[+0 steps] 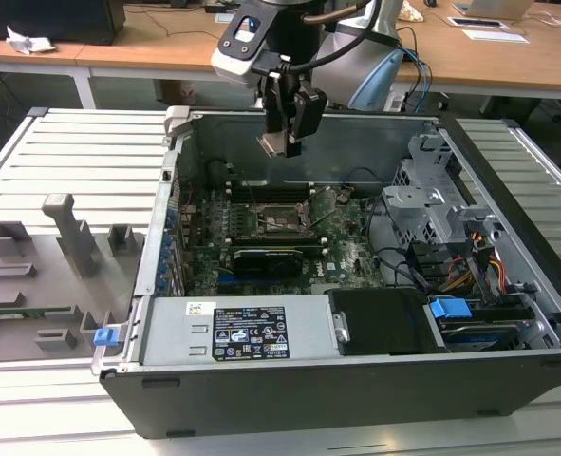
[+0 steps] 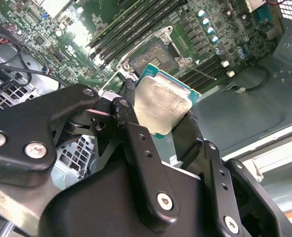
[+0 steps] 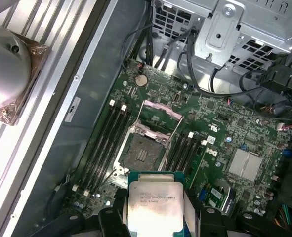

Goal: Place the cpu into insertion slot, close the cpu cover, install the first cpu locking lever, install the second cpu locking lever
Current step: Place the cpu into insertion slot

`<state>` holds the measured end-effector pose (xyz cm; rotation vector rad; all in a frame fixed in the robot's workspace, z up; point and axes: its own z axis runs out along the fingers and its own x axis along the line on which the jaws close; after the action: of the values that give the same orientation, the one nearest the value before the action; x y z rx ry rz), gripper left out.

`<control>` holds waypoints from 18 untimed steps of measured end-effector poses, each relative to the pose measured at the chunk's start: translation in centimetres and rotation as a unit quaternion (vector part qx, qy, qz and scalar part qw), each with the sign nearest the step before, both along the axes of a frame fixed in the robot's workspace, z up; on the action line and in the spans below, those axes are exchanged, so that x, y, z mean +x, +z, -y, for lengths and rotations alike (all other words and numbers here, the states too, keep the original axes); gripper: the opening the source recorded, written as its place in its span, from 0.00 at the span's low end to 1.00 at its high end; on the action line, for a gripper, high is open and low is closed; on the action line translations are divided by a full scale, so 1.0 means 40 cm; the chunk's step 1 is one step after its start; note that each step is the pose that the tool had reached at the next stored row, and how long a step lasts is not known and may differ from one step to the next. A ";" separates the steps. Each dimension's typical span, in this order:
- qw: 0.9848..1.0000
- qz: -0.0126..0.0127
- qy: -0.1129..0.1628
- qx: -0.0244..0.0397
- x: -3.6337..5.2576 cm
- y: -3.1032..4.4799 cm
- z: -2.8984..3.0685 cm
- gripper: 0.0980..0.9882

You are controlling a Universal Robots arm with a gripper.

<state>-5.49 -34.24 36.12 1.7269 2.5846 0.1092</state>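
I have the black two-fingered gripper clamped on the cpu, a small flat square chip with a silver-grey metal top and a green edge. The jaws are closed only as far as the chip's width, pressing on two opposite edges. In both wrist views the fingers grip the sides, so the cpu keeps its metal face and its underside free. I judge that grip suits a part that must drop flat into a recess.

In the exterior view the chip hangs high over the open grey metal computer case, toward twelve o'clock from the insertion slot, and well apart from it. That square dark socket recess with its metal rim sits bare on the green motherboard. The long black expansion card lies at its six o'clock.

The cpu cover, a thin silver-grey metal frame plate with a square opening, stands tilted up off the socket. That leaves the recess open from above. The chip is tilted and still high over the slot.
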 end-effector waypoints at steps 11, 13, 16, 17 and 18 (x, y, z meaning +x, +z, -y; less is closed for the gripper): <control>0.999 0.000 -0.046 -0.004 0.000 -0.008 0.000 0.50; 0.998 0.000 -0.060 -0.004 0.000 -0.009 0.000 0.50; 0.997 0.000 -0.072 -0.004 0.000 -0.010 0.000 0.50; 0.997 0.000 -0.076 -0.004 0.000 -0.011 0.000 0.50; 0.997 0.000 -0.081 -0.004 0.000 -0.011 0.000 0.50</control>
<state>-5.49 -34.24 35.69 1.9241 2.4294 0.0930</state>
